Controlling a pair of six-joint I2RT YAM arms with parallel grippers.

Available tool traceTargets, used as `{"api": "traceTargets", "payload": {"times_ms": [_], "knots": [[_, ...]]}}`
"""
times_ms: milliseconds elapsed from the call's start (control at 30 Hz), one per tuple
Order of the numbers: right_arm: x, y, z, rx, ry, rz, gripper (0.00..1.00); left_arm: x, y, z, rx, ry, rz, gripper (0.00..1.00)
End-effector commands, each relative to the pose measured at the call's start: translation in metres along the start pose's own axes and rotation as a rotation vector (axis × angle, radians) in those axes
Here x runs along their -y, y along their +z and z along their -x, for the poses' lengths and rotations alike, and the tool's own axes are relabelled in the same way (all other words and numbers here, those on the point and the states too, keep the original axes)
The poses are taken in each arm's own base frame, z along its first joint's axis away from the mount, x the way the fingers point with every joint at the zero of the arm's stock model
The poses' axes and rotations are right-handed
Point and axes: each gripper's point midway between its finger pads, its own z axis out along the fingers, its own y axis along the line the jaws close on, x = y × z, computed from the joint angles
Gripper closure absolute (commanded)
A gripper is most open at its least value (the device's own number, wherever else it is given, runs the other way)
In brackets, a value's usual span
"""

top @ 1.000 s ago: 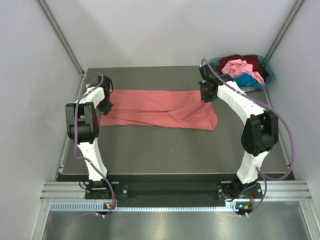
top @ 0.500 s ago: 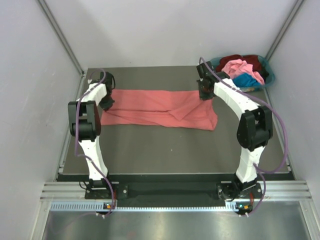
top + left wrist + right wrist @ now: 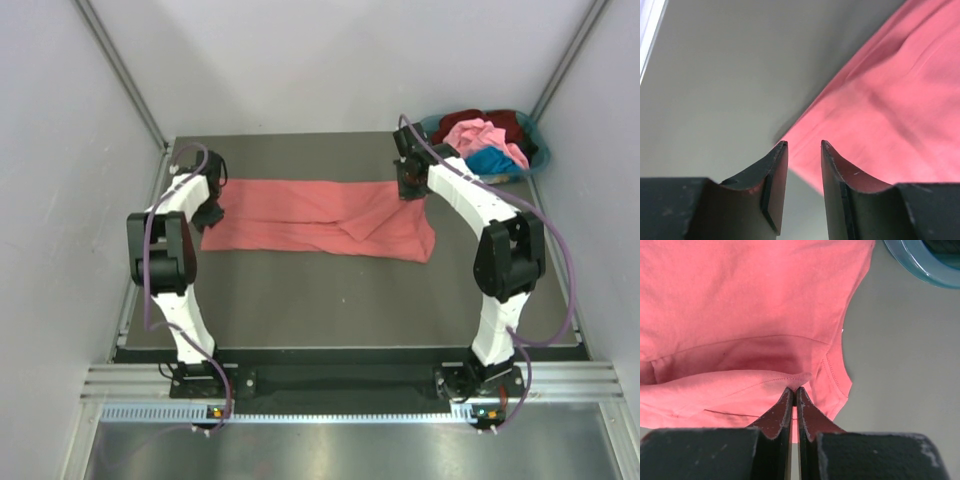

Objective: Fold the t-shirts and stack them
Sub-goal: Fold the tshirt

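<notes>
The salmon-red t-shirt lies folded lengthwise into a long band across the table. My left gripper is at its left end. In the left wrist view the gripper is open, with the shirt's corner just beyond the fingertips and nothing between the jaws. My right gripper is at the shirt's far right corner. In the right wrist view it is shut on a folded hem of the shirt. Pink, dark maroon and bright blue t-shirts lie in the basket.
The teal plastic basket stands at the table's far right corner, close behind my right arm; its rim shows in the right wrist view. Grey walls close in both sides. The dark table top stretches in front of the shirt.
My left arm's elbow has swung out to the left while its gripper stayed at the shirt's left end. My right gripper shifted slightly toward the far side, still holding the shirt.
</notes>
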Motion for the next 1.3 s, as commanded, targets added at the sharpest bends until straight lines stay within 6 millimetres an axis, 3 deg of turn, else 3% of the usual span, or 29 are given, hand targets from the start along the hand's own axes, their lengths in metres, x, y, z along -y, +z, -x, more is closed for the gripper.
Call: {"api": "traceTargets", "payload": {"times_ms": [0,67,200,367,500,733,1000,1267], "knots": [[0.004,-0.012,0.022,0.061,0.025,0.008,1.0,-0.01,-0.02,-0.008,0.012,-0.015,-0.07,0.62],[0.005,-0.011,0.022,0.06,0.026,0.006,1.0,-0.008,-0.017,-0.013,0.015,-0.02,-0.093,0.62],[0.004,-0.011,0.024,0.064,0.013,0.013,1.0,-0.014,0.007,-0.036,-0.068,-0.042,-0.096,0.62],[0.001,-0.008,0.031,0.079,-0.033,0.025,1.0,-0.028,0.024,-0.043,-0.092,-0.037,-0.013,0.63],[-0.001,-0.004,0.041,0.1,-0.064,0.028,1.0,-0.036,0.028,-0.038,-0.072,-0.035,0.038,0.64],[-0.003,0.012,0.043,0.088,-0.076,0.019,0.98,-0.045,0.038,-0.039,-0.089,-0.057,0.095,0.63],[0.02,0.046,0.024,-0.002,0.025,-0.067,0.98,-0.058,0.044,-0.047,-0.112,-0.07,0.155,0.63],[0.026,0.052,0.028,0.01,0.045,-0.068,0.99,-0.064,0.044,-0.048,-0.108,-0.097,0.174,0.62]]}}
